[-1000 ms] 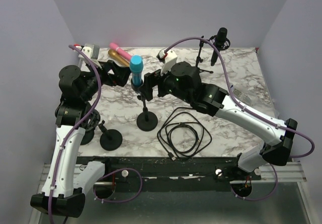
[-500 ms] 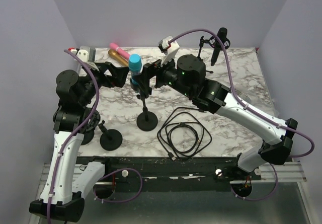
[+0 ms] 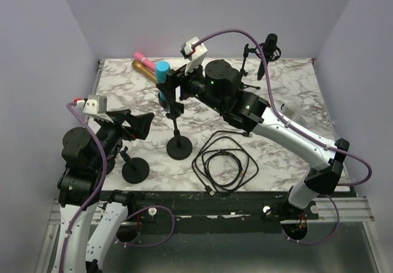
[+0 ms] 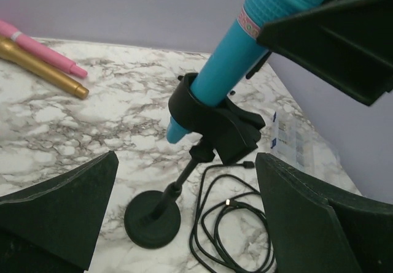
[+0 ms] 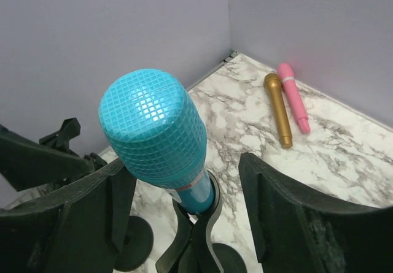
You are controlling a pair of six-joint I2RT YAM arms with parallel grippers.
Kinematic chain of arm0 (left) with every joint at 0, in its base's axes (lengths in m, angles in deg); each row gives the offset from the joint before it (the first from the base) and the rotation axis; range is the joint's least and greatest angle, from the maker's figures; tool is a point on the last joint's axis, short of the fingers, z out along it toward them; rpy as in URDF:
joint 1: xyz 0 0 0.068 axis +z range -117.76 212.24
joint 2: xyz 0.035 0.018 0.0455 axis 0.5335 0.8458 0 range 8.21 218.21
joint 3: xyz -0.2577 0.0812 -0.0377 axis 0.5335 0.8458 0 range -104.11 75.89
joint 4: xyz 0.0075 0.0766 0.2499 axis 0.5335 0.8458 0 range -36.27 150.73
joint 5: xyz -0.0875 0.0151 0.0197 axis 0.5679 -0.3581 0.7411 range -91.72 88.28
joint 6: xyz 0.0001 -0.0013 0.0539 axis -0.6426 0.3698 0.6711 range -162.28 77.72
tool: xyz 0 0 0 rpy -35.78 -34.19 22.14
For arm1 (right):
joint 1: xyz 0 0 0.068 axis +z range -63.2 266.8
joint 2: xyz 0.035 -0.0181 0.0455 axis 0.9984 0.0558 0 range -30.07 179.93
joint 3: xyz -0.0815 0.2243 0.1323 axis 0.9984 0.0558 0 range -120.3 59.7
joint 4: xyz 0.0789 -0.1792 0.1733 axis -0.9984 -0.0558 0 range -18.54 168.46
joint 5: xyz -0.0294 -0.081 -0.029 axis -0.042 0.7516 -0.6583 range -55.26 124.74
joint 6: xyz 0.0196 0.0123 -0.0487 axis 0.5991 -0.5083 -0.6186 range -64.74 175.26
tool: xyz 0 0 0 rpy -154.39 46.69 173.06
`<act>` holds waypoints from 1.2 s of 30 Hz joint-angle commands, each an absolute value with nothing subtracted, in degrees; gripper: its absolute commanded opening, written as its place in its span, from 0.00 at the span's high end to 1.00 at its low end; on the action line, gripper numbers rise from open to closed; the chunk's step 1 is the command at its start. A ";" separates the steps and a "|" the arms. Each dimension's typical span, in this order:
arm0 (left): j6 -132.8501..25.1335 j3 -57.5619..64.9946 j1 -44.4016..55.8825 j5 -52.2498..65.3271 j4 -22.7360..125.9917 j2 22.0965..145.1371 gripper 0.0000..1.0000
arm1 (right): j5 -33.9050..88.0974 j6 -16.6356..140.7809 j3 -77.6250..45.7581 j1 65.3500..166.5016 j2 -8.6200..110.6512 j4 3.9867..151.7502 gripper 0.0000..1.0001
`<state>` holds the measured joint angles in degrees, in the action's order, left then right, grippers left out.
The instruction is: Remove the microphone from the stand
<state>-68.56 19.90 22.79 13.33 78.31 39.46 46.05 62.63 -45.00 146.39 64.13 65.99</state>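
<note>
A blue microphone (image 3: 162, 73) sits tilted in the black clip (image 3: 171, 106) of a small stand whose round base (image 3: 180, 148) rests on the marble table. My right gripper (image 3: 167, 86) is open, with one finger on each side of the microphone's head (image 5: 153, 126). Its left finger (image 5: 92, 215) is close against the head and its right finger (image 5: 295, 218) stands apart. My left gripper (image 3: 139, 124) is open and empty, well to the left of the stand. In the left wrist view, the left gripper (image 4: 187, 157) looks at the clip (image 4: 209, 116) and base (image 4: 152, 216).
A second, empty stand (image 3: 135, 169) is near the left gripper. A coiled black cable (image 3: 224, 162) lies right of the base. Pink (image 3: 142, 57) and gold (image 3: 145, 70) microphones lie at the back. A black studio microphone (image 3: 269, 47) stands at the back right.
My left arm has drawn back from the microphone toward the near left. My right gripper has shifted left and up around the microphone's head. The microphone stays in its clip.
</note>
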 commanded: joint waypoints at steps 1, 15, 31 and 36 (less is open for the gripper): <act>-69.90 20.96 22.92 19.08 86.93 35.39 0.02 | 48.06 59.36 -45.73 146.70 64.87 67.19 0.30; -82.59 33.90 19.72 34.74 77.43 32.60 0.06 | 51.99 63.19 -47.01 146.74 65.97 67.57 0.90; -61.39 28.32 -20.67 -41.01 61.27 49.34 0.01 | 71.64 75.24 -67.00 148.49 75.96 50.95 0.99; -59.02 28.51 -21.11 -52.25 54.22 54.68 0.01 | 74.10 74.95 -66.99 148.85 76.01 52.59 0.99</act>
<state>-64.98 29.47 -20.71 -32.84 64.23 52.48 69.28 72.25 -64.85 148.14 76.04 52.62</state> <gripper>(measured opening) 0.981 0.473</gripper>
